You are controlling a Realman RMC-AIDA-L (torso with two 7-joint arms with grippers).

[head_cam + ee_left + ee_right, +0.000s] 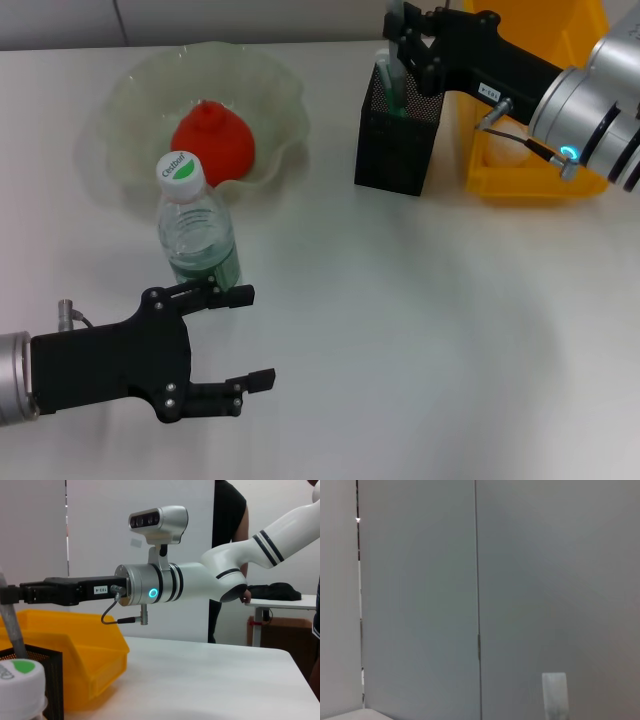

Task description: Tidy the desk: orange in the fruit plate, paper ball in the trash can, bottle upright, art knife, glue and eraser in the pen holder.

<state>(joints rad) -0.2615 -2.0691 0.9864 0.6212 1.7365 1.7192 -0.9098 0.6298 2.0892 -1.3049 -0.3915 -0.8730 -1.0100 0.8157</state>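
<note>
The orange (212,140) lies in the pale-green fruit plate (125,95). Just in front of the plate the bottle (196,225) stands upright, and its cap (15,672) also shows in the left wrist view. My left gripper (258,337) is open and empty on the near side of the bottle, with one finger (225,295) close to its base. My right gripper (405,45) hovers over the black mesh pen holder (393,145), from which slim items (387,80) stick up; I cannot tell which they are. The yellow trash can (520,175) stands to the right of the holder. The paper ball is partly in view in the trash can; the eraser is out of view.
The right arm (165,582) reaches in over the yellow bin (75,650). White tabletop (430,330) stretches across the middle and right front. The right wrist view shows mostly a grey wall.
</note>
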